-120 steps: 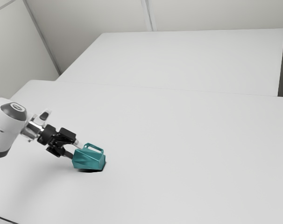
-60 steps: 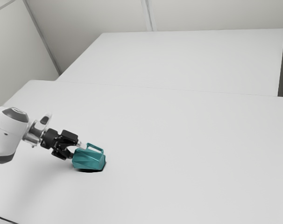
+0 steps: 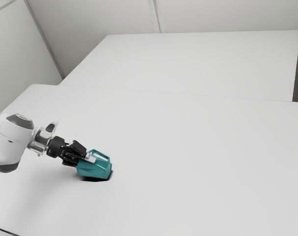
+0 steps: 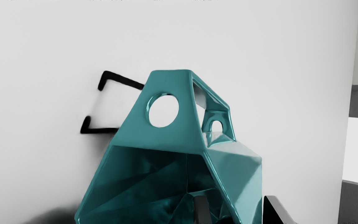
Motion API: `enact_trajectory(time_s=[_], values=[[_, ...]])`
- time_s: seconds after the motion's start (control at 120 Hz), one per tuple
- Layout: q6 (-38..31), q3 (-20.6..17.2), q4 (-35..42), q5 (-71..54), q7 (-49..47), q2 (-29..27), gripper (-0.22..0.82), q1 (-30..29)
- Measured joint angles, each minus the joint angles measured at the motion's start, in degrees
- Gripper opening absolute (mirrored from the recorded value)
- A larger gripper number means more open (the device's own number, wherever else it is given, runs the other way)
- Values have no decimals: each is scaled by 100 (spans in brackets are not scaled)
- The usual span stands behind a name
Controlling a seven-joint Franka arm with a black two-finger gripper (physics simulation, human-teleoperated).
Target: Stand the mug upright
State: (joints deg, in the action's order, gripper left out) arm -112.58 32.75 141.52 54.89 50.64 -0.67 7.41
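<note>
Mug, teal and faceted: lies on its side on the table, between seven and eight o'clock from the middle of the exterior view. Points with its mouth toward about nine o'clock there, with its base toward about three and with its handle up toward one. Not upright, then, so short of what the task asks.

Gripper: sits at the mouth end, toward ten o'clock of the mug's body in the exterior view. Stands parted, with one finger inside the mouth and the other finger just beyond the outside of the wall. Straddles that wall, but shows no clear contact from both sides, so not to be counted as a hold.

Well placed for a grip, by the look of it. Left to do, as judged from this pose: close on the wall, swing the mouth up to twelve o'clock and the base down to six, seat the base flat, then let go and back away.
</note>
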Motion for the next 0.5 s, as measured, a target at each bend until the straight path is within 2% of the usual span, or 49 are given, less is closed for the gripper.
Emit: enact_trajectory(time_s=[0.325,0.5], values=[[-12,1,0,-6,62,-196,-13,50],[-26,-6,-6,-12,73,-248,-16,-52]])
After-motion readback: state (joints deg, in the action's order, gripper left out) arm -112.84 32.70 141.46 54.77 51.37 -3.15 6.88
